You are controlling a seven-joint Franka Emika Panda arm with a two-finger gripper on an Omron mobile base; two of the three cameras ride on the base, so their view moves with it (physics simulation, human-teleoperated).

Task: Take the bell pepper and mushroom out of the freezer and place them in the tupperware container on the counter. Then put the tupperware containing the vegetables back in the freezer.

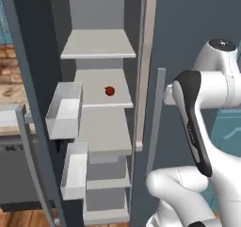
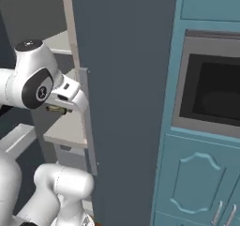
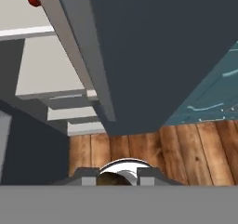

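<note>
Bar handle (image 1: 155, 120) (freezer's) beside arm.

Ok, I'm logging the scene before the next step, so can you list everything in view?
freezer: one, dark slate-grey, door open
shelves: several, pale grey, inside the freezer
bell pepper: one, red, on a middle shelf
door bins: two, white, on the open door
bar handle: one, grey, upright, right of the opening
counter: one, tan-brown, far left
oven: one, dark, set in teal cabinets
floor: brown wood, below
mushroom: one, brown, between the pincer's tips
pincer: one, dark, closed on the mushroom
arm: one, white
</note>
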